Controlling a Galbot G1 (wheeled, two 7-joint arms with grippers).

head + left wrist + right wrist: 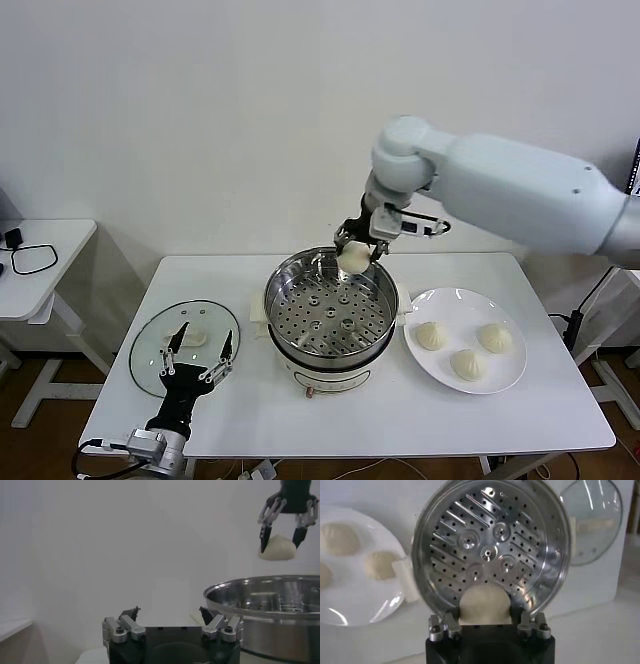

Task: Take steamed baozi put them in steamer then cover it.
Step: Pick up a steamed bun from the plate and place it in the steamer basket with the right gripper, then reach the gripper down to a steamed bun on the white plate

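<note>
Steamer (330,318) sits at the centre of the white bench (400,420) in the head view, a shiny steel pot with a bare perforated tray floor on a white base. Above its far rim, in the upper middle of the frame, the right gripper (357,255) hangs from the white arm reaching in from the right, its jaws pinching one steamed baozi (354,259); in the right wrist view that bun (485,605) fills the gap between the jaws with the tray holes directly behind it. Three more baozi (465,350) lie on the white plate (505,380) just right of the steamer, near each other but apart. On the left of the bench the round glass lid (150,345) lies flat, and the left gripper (198,352) stands over its near edge at the lower left of the frame, jaws spread wide and holding nothing. A small side table (50,270) with a black cable (30,258) stands at the far left edge.
</note>
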